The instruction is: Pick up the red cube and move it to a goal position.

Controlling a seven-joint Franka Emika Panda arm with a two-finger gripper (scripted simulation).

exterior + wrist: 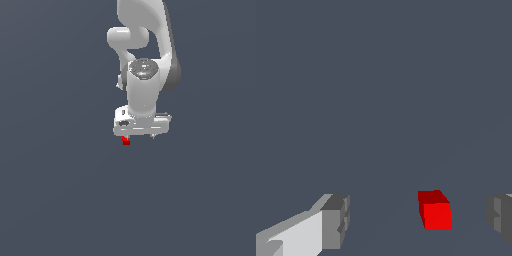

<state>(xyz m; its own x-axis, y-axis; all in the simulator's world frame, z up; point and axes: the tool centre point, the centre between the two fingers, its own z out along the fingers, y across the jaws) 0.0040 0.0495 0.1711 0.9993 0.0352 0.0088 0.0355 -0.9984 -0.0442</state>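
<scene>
Pincer [418, 220] hung spread wide with the red cube [435, 211] sitting below its fingers [336, 220], nearer one pad and touching neither, the pincer not yet low enough for a squeeze to catch it.

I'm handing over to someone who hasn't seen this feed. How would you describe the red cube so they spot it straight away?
Find the white robot arm against the plain grey-blue background and follow it down to its tool. The red cube sits below the open tool's two grey fingertips, touching neither. It is the only brightly coloured thing here, and far smaller than the tool.
</scene>
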